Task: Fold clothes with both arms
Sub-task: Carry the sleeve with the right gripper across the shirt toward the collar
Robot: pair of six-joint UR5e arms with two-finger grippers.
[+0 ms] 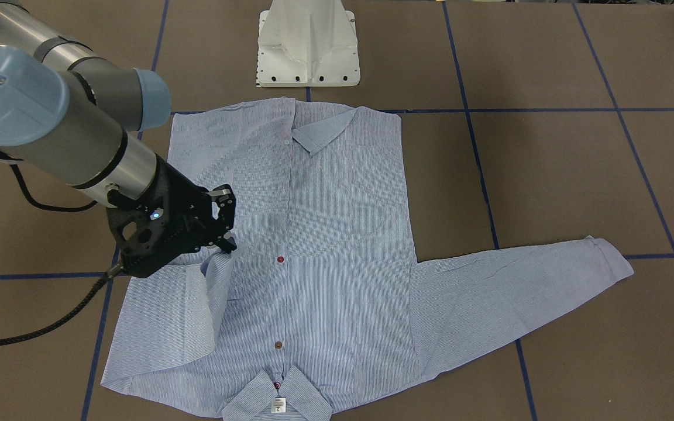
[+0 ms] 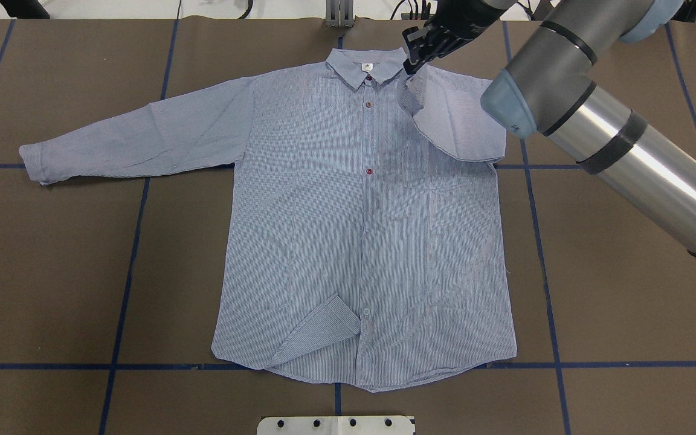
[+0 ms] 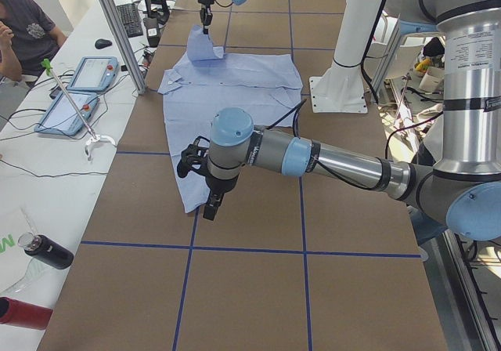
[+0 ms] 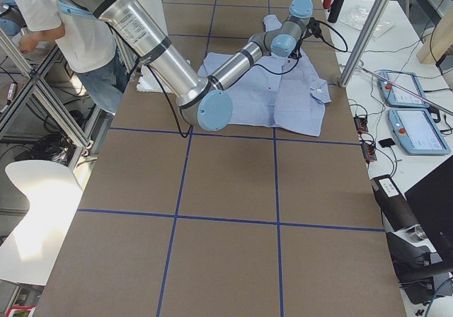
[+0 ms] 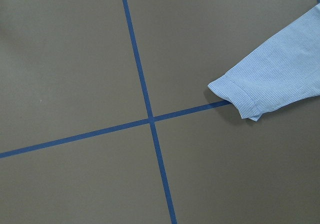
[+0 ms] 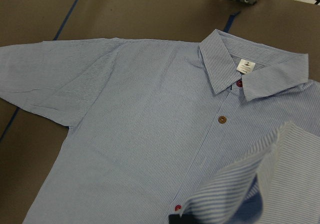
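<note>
The light blue striped shirt (image 2: 360, 229) lies flat, front up, with its collar (image 2: 366, 65) at the far edge from the robot. My right gripper (image 2: 411, 63) is shut on the cuff of one sleeve (image 1: 211, 292), holding it lifted and folded inward beside the collar; the front-facing view shows that pinch (image 1: 227, 241). The other sleeve (image 2: 136, 136) stretches flat out to the side, and its cuff (image 5: 240, 96) appears in the left wrist view. My left gripper (image 3: 217, 199) hovers over that sleeve end and shows only from the side, so its state cannot be told.
The white pedestal base (image 1: 308, 47) stands at the shirt's hem, where one hem corner (image 2: 318, 332) is turned up. Blue tape lines cross the brown table (image 2: 626, 290). A side bench holds control tablets (image 3: 78, 73) and bottles (image 3: 47, 251). A person (image 3: 23, 30) sits there.
</note>
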